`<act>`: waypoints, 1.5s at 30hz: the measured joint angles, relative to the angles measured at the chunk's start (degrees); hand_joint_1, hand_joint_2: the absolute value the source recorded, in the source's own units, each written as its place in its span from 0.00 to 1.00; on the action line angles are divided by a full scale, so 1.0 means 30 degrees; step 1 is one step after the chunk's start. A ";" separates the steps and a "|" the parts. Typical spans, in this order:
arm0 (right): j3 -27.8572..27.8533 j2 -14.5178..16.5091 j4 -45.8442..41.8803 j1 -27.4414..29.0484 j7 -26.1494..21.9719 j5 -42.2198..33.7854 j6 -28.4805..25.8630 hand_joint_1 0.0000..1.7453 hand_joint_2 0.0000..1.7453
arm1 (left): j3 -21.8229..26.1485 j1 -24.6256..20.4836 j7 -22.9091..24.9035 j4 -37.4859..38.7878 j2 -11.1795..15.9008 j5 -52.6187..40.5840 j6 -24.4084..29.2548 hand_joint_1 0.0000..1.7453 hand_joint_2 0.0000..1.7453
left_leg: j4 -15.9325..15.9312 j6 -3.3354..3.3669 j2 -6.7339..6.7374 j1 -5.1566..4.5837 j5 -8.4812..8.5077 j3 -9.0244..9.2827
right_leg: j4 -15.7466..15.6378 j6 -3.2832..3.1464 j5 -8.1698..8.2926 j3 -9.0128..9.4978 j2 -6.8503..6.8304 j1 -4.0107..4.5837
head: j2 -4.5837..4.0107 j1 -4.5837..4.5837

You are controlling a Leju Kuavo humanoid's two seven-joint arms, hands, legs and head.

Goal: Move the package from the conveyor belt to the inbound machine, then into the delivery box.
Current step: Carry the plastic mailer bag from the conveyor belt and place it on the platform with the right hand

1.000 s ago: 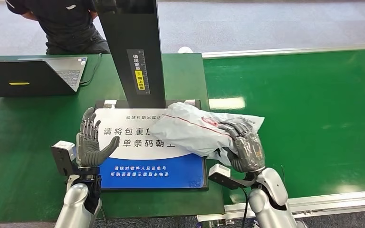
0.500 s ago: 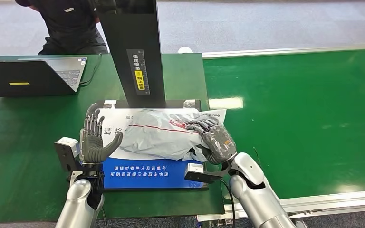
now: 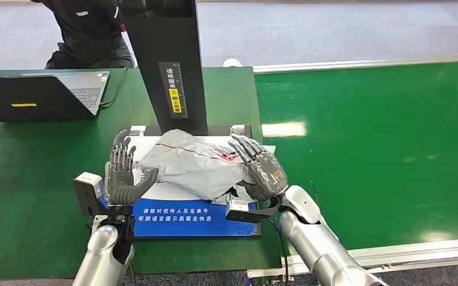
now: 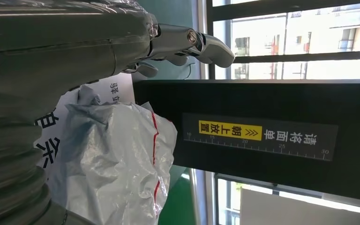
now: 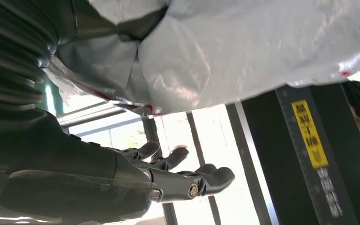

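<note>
The wide green conveyor belt [image 3: 381, 155] occupies the right part of the head view, bounded by silver rails along its far and near edges. To its left stands the green surface [image 3: 30, 179], which carries the inbound machine: a tall black rectangular column [image 3: 166, 65] with a yellow-and-white label strip on its front face, rising from the rear edge of a flat white-and-blue printed scanning pad [image 3: 191, 217]. An open dark grey laptop [image 3: 39, 95] rests at the far left corner of the surface, and a person in dark clothing [image 3: 89, 30] is beyond the far edge. The crumpled grey plastic package with red stripes [image 3: 194, 167] lies on the scanning pad, directly in front of the column base and covering most of the pad's white area; the blue strip along the pad's near edge is exposed. The right robot hand [image 3: 261, 173] is at the package's right end, fingers spread and extended, with the palm close against the plastic; the right wrist view shows the film draped against the hand. The left robot hand [image 3: 125, 176] stands upright at the pad's left edge, just beside the package's left end, fingers apart and holding nothing.
</note>
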 joint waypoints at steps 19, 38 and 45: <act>-0.0555 0.0270 -0.6571 0.2739 -0.0850 -0.4866 -0.0691 0.00 1.00 | -0.0153 -0.0216 0.0000 0.0701 0.0062 0.0689 0.0368 0.00 1.00 | 0.0000 0.0000 0.0000 0.0000 0.0000 -0.0031 | 0.0003 -0.0006 -0.0004 -0.0030 -0.0001 -0.0002 | 0.0000 -0.0002; -0.6317 -0.1768 -1.3873 0.7234 -0.0728 -1.6372 1.0217 0.00 1.00 | 0.0353 0.0892 0.0004 0.0111 0.0393 0.0962 0.0696 0.00 1.00 | 0.0002 -0.0012 -0.0002 -0.0003 -0.0010 -0.0051 | -0.0003 -0.0013 -0.0006 -0.0053 -0.0005 -0.0002 | 0.0000 -0.0002; -0.8786 -0.1472 -1.4223 0.8626 -0.0451 -1.7371 1.1955 0.00 1.00 | 0.0419 0.0900 0.0022 0.0080 0.0393 0.0913 0.0592 0.00 1.00 | 0.0001 -0.0015 -0.0002 -0.0002 -0.0012 -0.0052 | 0.0000 -0.0015 -0.0008 -0.0057 -0.0004 0.0000 | 0.0000 -0.0002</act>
